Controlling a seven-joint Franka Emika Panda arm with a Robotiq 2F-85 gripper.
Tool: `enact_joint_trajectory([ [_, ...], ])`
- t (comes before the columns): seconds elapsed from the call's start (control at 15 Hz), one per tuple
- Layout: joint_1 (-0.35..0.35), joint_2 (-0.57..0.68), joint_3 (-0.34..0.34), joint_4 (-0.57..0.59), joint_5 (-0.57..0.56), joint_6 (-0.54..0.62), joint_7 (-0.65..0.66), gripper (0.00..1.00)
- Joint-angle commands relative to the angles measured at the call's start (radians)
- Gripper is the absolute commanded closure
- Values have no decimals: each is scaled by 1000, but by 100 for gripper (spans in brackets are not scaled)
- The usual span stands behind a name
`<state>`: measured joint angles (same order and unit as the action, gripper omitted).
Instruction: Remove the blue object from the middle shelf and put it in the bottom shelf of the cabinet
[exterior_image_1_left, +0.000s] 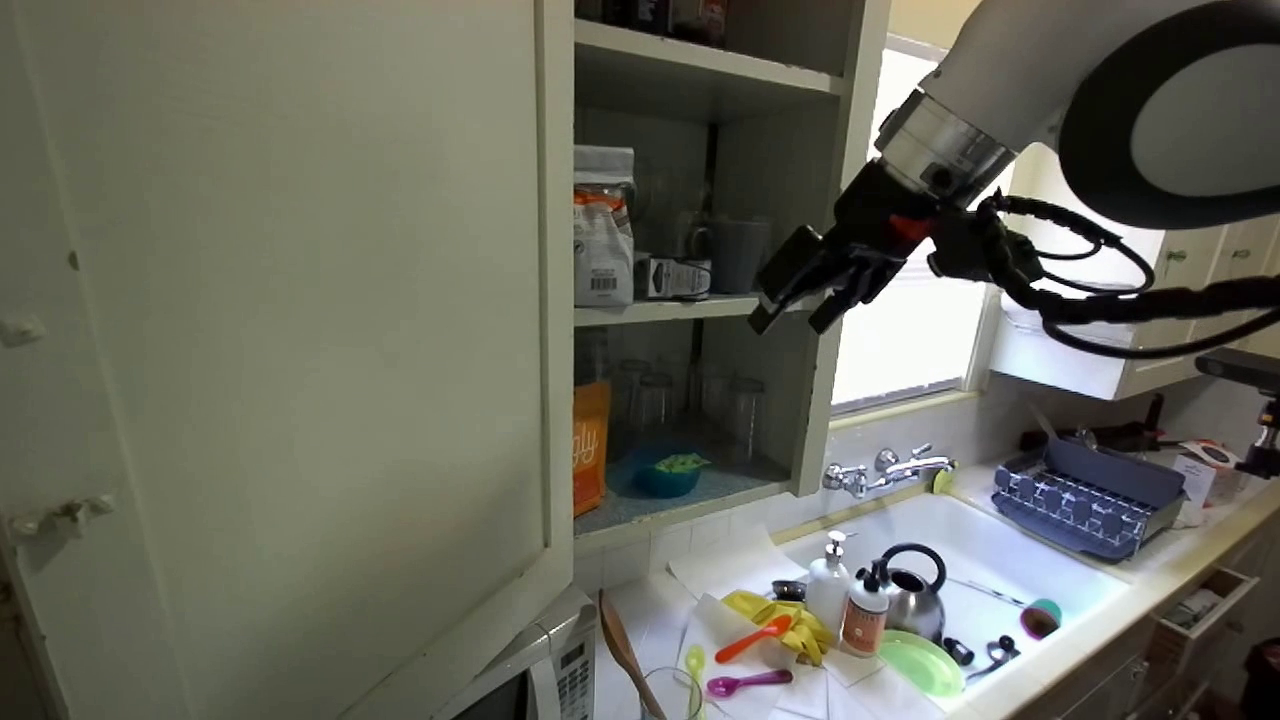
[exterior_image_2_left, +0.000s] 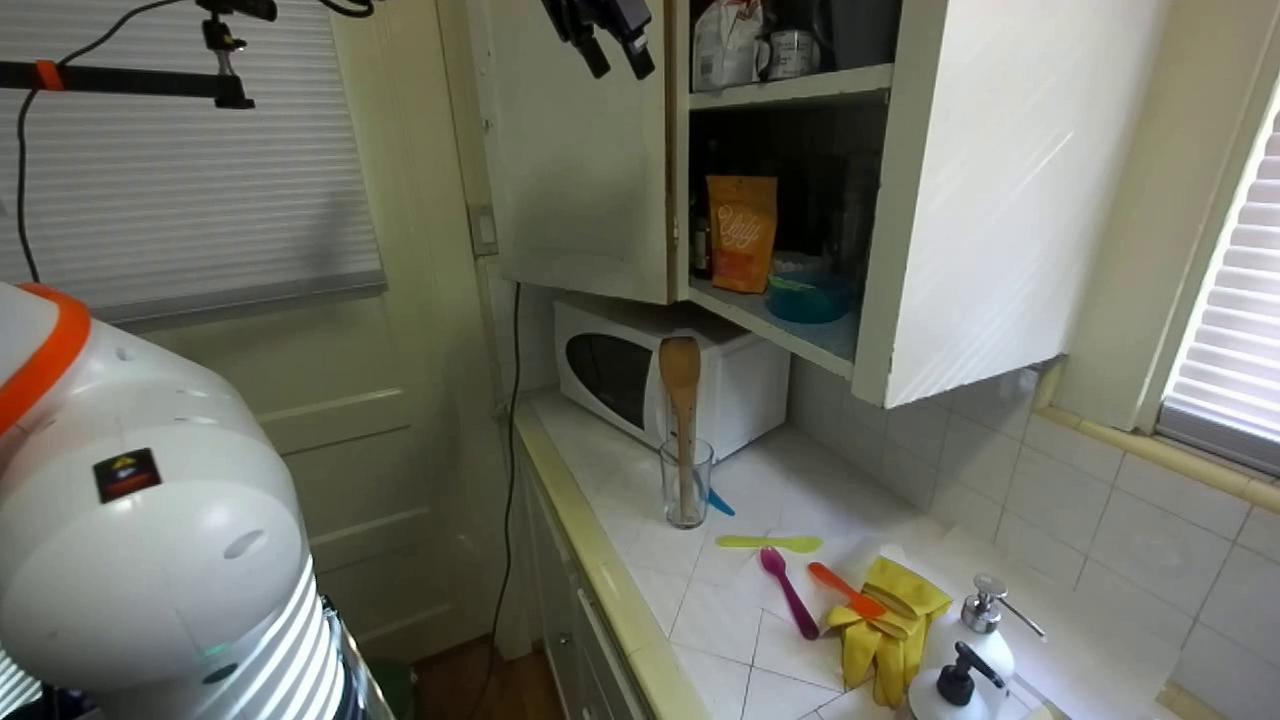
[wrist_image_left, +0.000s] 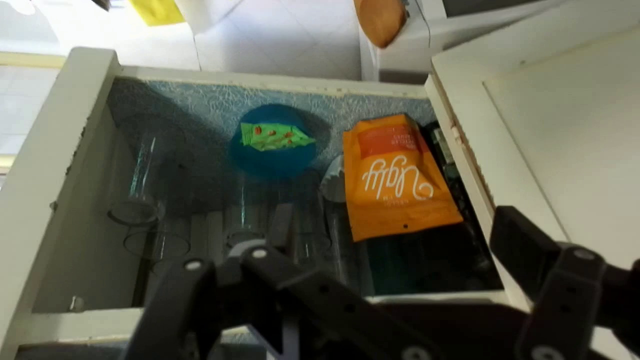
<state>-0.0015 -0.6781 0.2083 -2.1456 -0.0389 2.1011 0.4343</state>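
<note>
A blue bowl (exterior_image_1_left: 667, 484) with a green packet (wrist_image_left: 275, 136) in it stands upright on the bottom shelf (exterior_image_2_left: 775, 333) of the white cabinet (exterior_image_1_left: 827, 400). The bowl also shows in an exterior view (exterior_image_2_left: 810, 303) and in the wrist view (wrist_image_left: 270, 162). The middle shelf (exterior_image_1_left: 650, 314) is a white board above; no blue thing shows on it. My gripper (exterior_image_1_left: 791, 318) is open and empty, outside the cabinet near the middle shelf's height, apart from the bowl. In the wrist view its fingers are spread wide (wrist_image_left: 400, 237).
An orange pouch (wrist_image_left: 400, 185) stands beside the bowl, with clear glasses (wrist_image_left: 137, 200) behind and to the side. A white bag (exterior_image_1_left: 603, 230), a small box (exterior_image_1_left: 675, 277) and a grey container (exterior_image_1_left: 740, 252) stand on the middle shelf. The cabinet door (exterior_image_1_left: 300, 300) is open.
</note>
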Motion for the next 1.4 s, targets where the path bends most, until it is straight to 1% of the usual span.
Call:
enact_joint_trajectory([
  [0.0, -72, 36, 23, 73, -18, 84, 84, 0],
  [0.2, -118, 69, 28, 121, -25, 145, 123, 0],
  [0.33, -174, 95, 51, 138, -52, 198, 196, 0],
  [0.4, -192, 108, 56, 143, -65, 217, 223, 0],
  [0.53, -220, 140, 63, 150, -102, 267, 255, 0],
  [0.73, -282, 184, 98, 160, -199, 339, 360, 0],
  [0.8, -296, 196, 108, 163, -228, 345, 397, 0],
  [0.93, -308, 218, 121, 165, -279, 349, 454, 0],
  [1.13, -300, 254, 121, 176, -333, 349, 507, 0],
  [1.2, -290, 266, 114, 177, -346, 371, 514, 0],
  [1.33, -253, 290, 90, 180, -338, 423, 477, 0],
])
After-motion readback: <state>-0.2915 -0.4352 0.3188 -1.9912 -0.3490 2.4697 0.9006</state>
